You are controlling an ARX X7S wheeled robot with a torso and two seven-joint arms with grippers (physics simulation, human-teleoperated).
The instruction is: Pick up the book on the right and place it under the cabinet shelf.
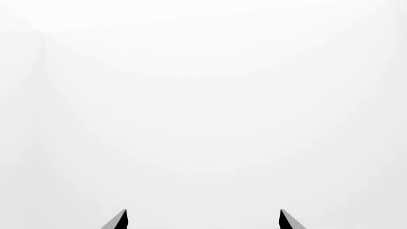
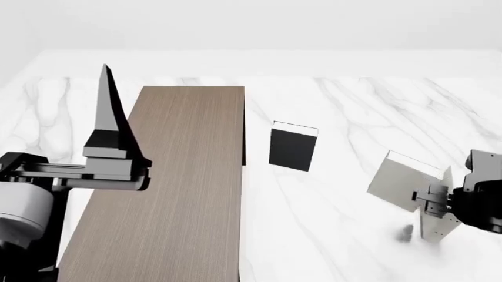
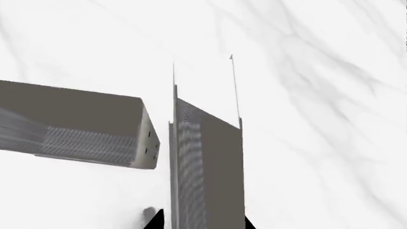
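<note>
My right fingers (image 2: 436,218) are closed on the book (image 2: 401,180), pinching its edge so the pale cover tilts up and away from the marbled white surface (image 2: 345,235), a small shadow under it. It is at the right of the surface, well apart from the cabinet shelf (image 2: 176,176). In my right wrist view the book (image 3: 207,162) runs straight out between my fingertips, thin and upright, with a grey block off to one side and not touching it. A black-covered book (image 2: 293,147) stands upright just beside the cabinet shelf. My left fingers (image 1: 203,220) are spread apart around nothing, facing blank white, raised beside the cabinet shelf's long top.
</note>
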